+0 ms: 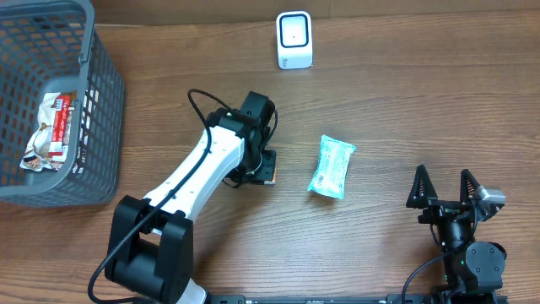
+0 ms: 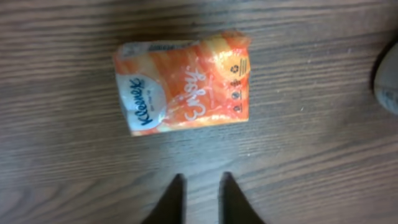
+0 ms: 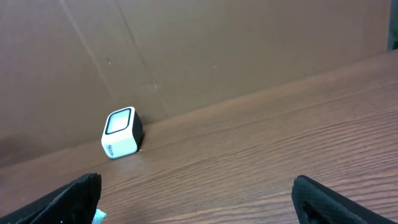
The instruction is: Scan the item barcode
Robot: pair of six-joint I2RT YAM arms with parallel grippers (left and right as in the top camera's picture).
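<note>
An orange Kleenex tissue pack lies flat on the wooden table, label up. In the left wrist view it sits just beyond my left gripper, whose fingers stand nearly together with nothing between them and do not touch the pack. From overhead the left gripper hangs over the pack, and only an orange corner shows. No barcode is visible. The white scanner stands at the table's far edge and also shows in the right wrist view. My right gripper rests open and empty at the front right.
A teal packet lies on the table right of the left gripper. A grey basket at the far left holds a red-and-white packet. A brown wall rises behind the scanner.
</note>
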